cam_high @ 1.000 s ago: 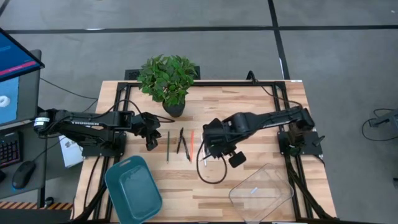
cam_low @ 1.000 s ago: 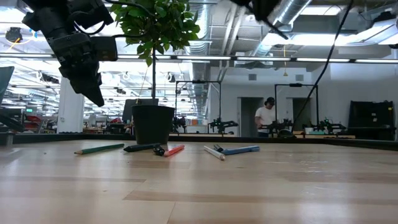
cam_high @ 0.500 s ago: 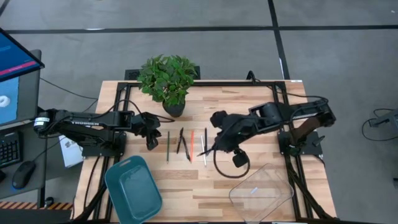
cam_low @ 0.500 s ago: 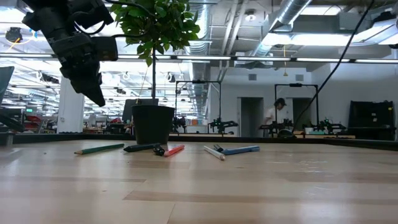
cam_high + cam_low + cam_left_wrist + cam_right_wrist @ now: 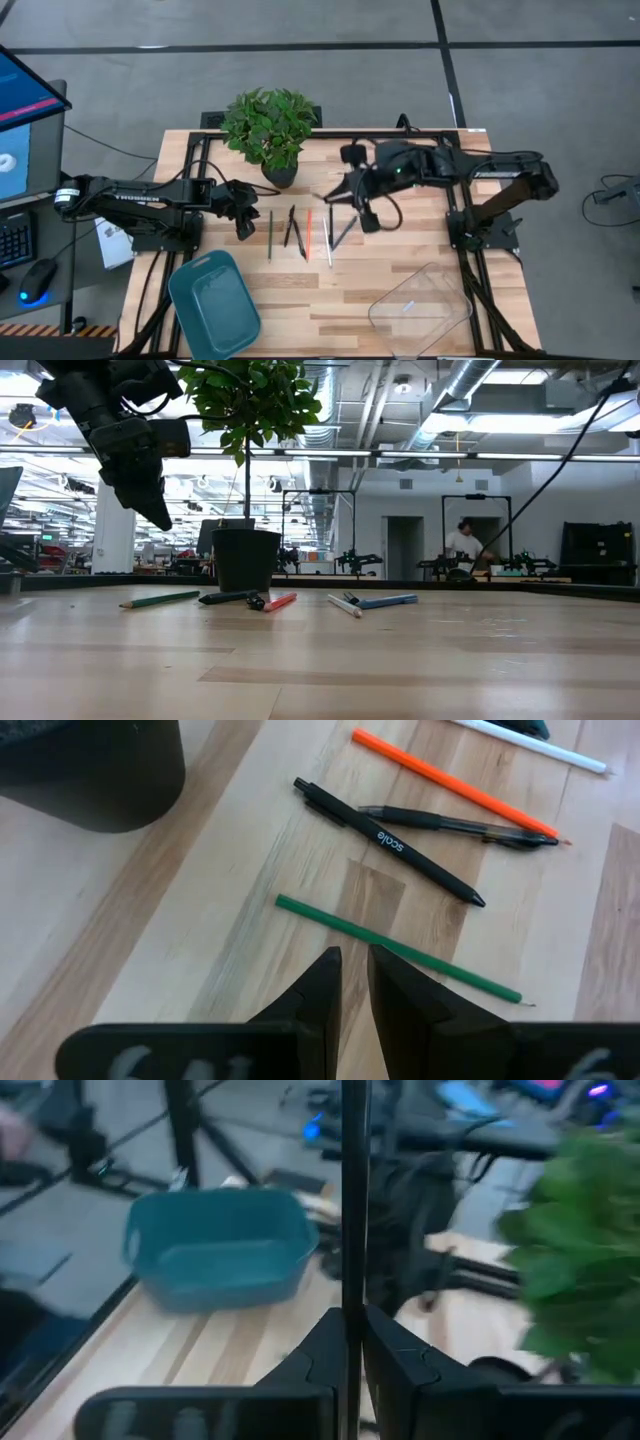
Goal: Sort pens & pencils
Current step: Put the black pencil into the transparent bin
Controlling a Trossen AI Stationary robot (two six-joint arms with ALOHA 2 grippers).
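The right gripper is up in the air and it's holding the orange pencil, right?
Not quite. The right gripper is up in the air, but it holds a black pen, as the right wrist view shows. The orange pencil lies on the table in the high view.

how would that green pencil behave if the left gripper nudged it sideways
The green pencil is thin and straight, lying flat on smooth wood, so it would probably roll or pivot rather than slide. It looks stiff and light. The black pen lies close beside it, so it might knock that.
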